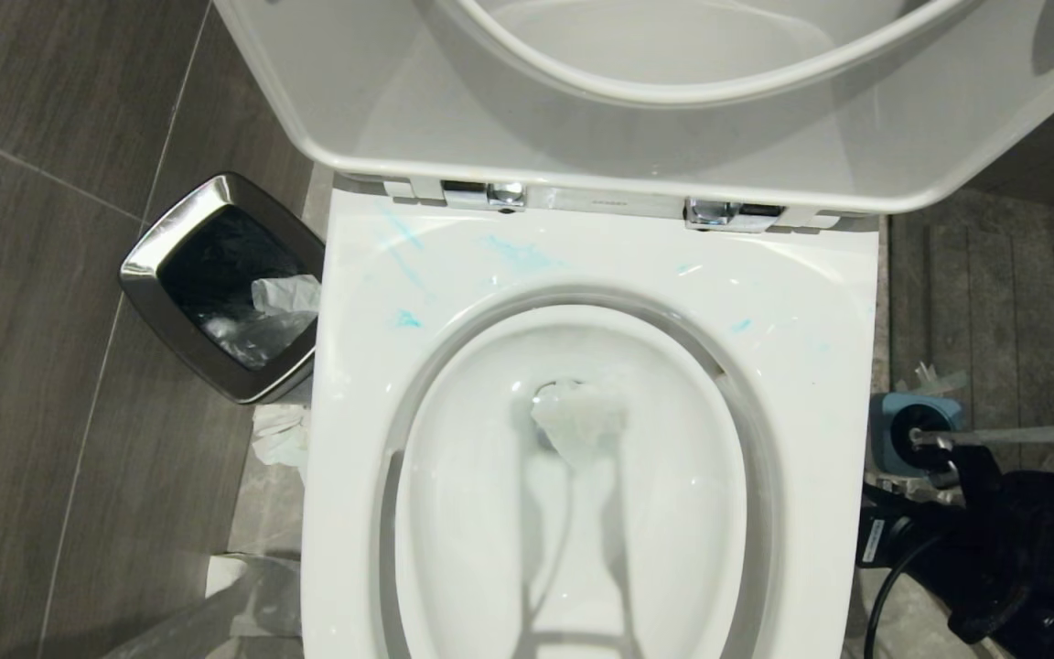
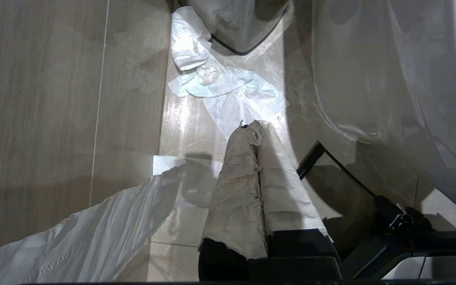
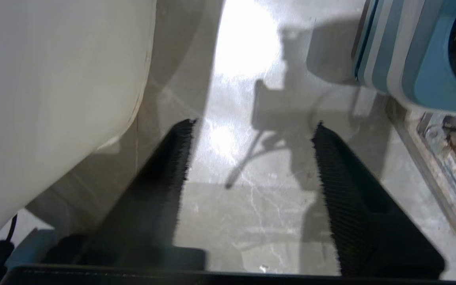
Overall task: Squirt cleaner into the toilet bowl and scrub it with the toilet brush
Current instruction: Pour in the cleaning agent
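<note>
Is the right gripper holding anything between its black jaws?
No, the right gripper has its jaws apart, with only bare grey marble floor between them.

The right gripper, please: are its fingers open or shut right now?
Open: the right gripper shows two black fingers spread apart, with bare floor between them and nothing held.

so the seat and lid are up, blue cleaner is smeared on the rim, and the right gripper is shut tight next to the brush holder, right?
Not quite. The right gripper is open, not shut: the right wrist view shows its fingers spread apart over bare floor beside the brush holder. The raised seat and lid and the cleaner on the rim are right.
</note>
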{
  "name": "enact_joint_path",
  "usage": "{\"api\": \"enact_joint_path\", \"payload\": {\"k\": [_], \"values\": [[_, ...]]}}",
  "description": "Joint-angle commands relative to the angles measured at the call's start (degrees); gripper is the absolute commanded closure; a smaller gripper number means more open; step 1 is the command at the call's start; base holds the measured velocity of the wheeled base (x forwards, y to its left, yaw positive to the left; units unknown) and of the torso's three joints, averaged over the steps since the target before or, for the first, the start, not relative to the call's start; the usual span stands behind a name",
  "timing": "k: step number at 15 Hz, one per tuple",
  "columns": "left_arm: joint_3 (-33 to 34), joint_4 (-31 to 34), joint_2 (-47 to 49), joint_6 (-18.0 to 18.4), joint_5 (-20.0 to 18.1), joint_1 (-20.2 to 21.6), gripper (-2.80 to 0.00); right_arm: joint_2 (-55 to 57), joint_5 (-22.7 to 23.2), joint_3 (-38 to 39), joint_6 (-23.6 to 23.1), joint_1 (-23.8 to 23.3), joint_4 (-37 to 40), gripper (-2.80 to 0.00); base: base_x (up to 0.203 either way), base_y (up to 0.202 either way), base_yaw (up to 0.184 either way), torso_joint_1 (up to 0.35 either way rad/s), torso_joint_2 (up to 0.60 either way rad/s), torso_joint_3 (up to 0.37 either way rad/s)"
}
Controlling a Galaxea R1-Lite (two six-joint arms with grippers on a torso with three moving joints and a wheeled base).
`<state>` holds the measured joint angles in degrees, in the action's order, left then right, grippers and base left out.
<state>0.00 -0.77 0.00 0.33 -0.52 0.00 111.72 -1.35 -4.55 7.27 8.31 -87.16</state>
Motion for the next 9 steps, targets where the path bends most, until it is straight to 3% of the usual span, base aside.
{"api": "enact_joint_path", "payload": {"k": [1,9], "values": [[0.44,-0.02,0.00,0.02,0.00,0.00,0.00,0.35,-0.09,-0.66,-0.03,-0.22,-0.51,-2.80,0.000,0.000,0.000,0.000,0.00,0.000],[0.44,-0.02,0.00,0.02,0.08,0.00,0.00,7.47,-0.06,-4.00,-0.06,-1.45,-0.51,-2.80,0.000,0.000,0.000,0.000,0.00,0.000]]}}
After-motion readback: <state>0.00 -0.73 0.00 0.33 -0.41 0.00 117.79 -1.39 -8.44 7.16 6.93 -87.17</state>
